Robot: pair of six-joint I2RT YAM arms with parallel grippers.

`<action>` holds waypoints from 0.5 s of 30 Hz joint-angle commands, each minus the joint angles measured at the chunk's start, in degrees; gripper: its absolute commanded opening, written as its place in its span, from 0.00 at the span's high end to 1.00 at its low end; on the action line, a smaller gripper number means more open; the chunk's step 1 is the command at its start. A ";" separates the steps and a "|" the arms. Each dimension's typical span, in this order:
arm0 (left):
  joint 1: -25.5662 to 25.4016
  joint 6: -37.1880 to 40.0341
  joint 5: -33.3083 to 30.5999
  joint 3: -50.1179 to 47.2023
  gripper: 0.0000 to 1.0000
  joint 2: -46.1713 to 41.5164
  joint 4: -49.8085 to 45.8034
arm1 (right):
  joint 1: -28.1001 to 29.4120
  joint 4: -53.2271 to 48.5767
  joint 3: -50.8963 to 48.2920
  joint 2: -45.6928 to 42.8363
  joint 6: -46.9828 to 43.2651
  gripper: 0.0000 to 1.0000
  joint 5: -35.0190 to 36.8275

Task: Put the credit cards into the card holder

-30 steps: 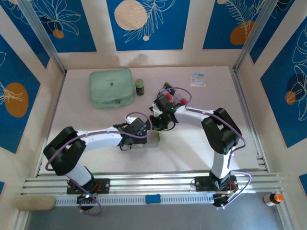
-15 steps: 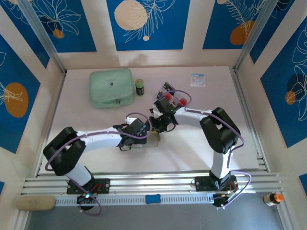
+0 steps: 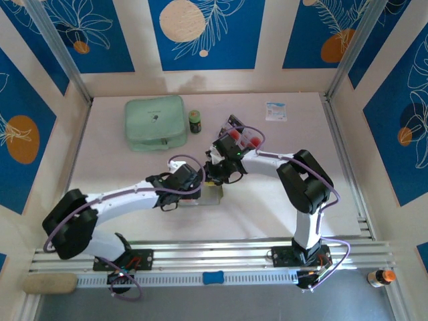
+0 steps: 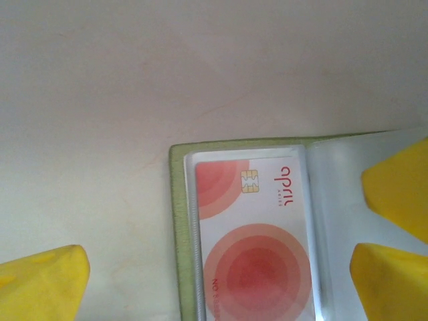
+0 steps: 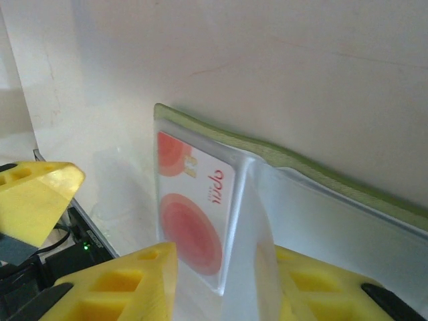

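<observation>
The olive-green card holder [image 4: 175, 221] [image 3: 212, 195] lies open on the table, seen from above under both grippers. A white credit card [image 4: 257, 254] with red circles sits inside its clear sleeve [image 5: 194, 221]. My left gripper [image 4: 221, 267] is open wide and straddles the holder [image 3: 194, 190]. My right gripper [image 5: 227, 267] is open, its fingers a short way apart, with a raised clear sleeve leaf [image 5: 251, 221] standing between them, next to the right finger [image 3: 215, 179]. More credit cards [image 3: 244, 138] lie in the clear tray behind the right wrist.
A mint-green zip case [image 3: 156, 122] lies at the back left with a small dark jar [image 3: 194, 121] beside it. A white packet [image 3: 275, 111] sits at the back right. The clear tray [image 3: 231, 122] stands just behind the right arm.
The left arm's elbow has swung out to the left and its gripper has edged up and left over the holder. The right gripper has barely shifted.
</observation>
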 commanded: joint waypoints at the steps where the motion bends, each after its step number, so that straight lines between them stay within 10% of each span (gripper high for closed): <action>1: 0.38 -0.42 -3.84 -1.30 0.00 -4.43 -2.04 | 1.71 -1.54 2.59 0.28 0.82 0.64 -2.37; 15: 3.43 0.70 -4.06 -5.74 0.00 -15.04 -4.17 | 4.86 -4.23 12.78 9.41 1.74 0.64 -0.79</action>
